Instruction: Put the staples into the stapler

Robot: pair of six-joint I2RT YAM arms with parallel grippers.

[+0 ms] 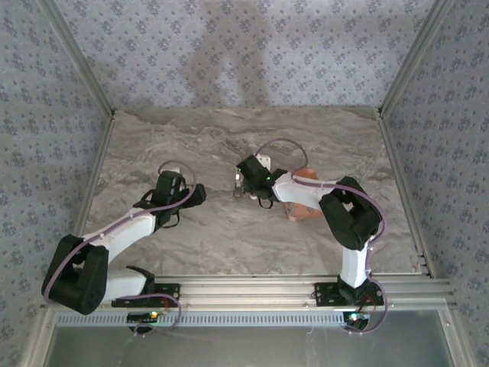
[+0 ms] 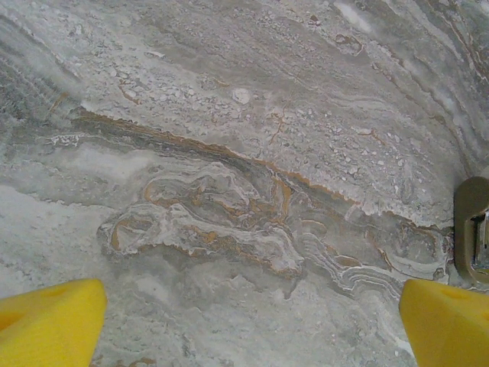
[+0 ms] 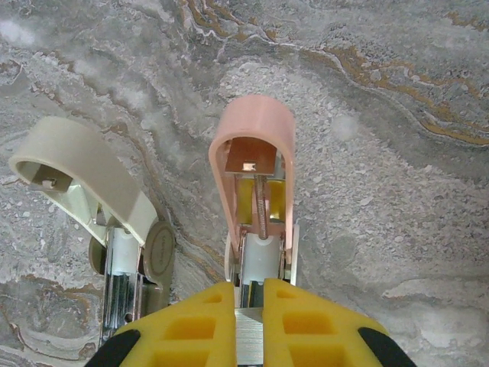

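Observation:
The stapler [image 3: 253,138] lies open under my right gripper [image 3: 248,294], its pale pink top swung forward and showing the spring over the white base [image 3: 260,260]. The yellow fingers [image 3: 191,321] are shut on a silver strip of staples [image 3: 248,336], whose front end sits at the rear of the stapler's channel. From above, the right gripper [image 1: 244,183] is at the table's middle with the stapler [image 1: 238,186] at its tip. My left gripper [image 2: 252,329] hangs open over bare marble, and in the top view the left gripper [image 1: 200,193] is a short way left of the stapler.
A whitish oblong piece [image 3: 84,172] with a metal channel lies just left of the stapler; its edge [image 2: 472,229] shows at the right of the left wrist view. A salmon tray [image 1: 304,208] sits under the right arm. Metal rails border the table [image 1: 229,130].

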